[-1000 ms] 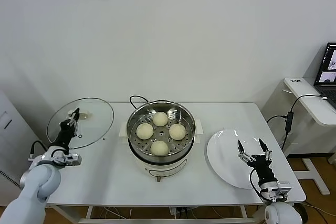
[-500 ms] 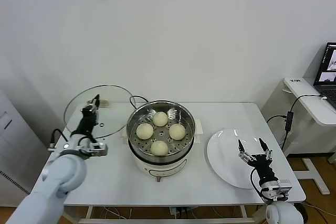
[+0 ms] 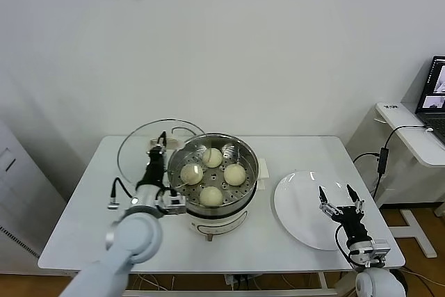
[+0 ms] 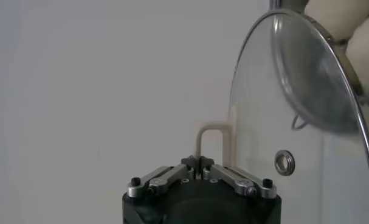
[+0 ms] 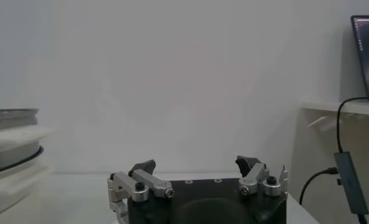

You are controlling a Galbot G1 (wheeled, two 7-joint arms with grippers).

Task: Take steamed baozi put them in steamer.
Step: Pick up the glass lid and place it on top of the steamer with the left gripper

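Note:
The steamer (image 3: 248, 154), a shiny steel basket on a white pot base, stands mid-table and holds several cream-white baozi (image 3: 235, 174). My left gripper (image 3: 158, 145) is shut on the handle (image 4: 210, 130) of the round glass lid (image 3: 139, 151) and holds it tilted in the air, its edge over the steamer's left rim. In the left wrist view the jaws (image 4: 199, 163) pinch the handle, with the lid (image 4: 306, 91) and baozi (image 4: 337, 15) beyond. My right gripper (image 3: 337, 201) is open and empty over the white plate; it also shows in the right wrist view (image 5: 197, 167), with the steamer (image 5: 11, 131) far off.
A flat white plate (image 3: 295, 203) lies right of the steamer. A black cord (image 3: 179, 130) runs behind the pot. A side table with a laptop (image 3: 434, 88) and hanging cables (image 3: 381, 159) stands to the right. A wall is close behind the table.
My left arm has carried the glass lid to the right, from the table's far left to the steamer's left rim. The right arm has stayed nearly still.

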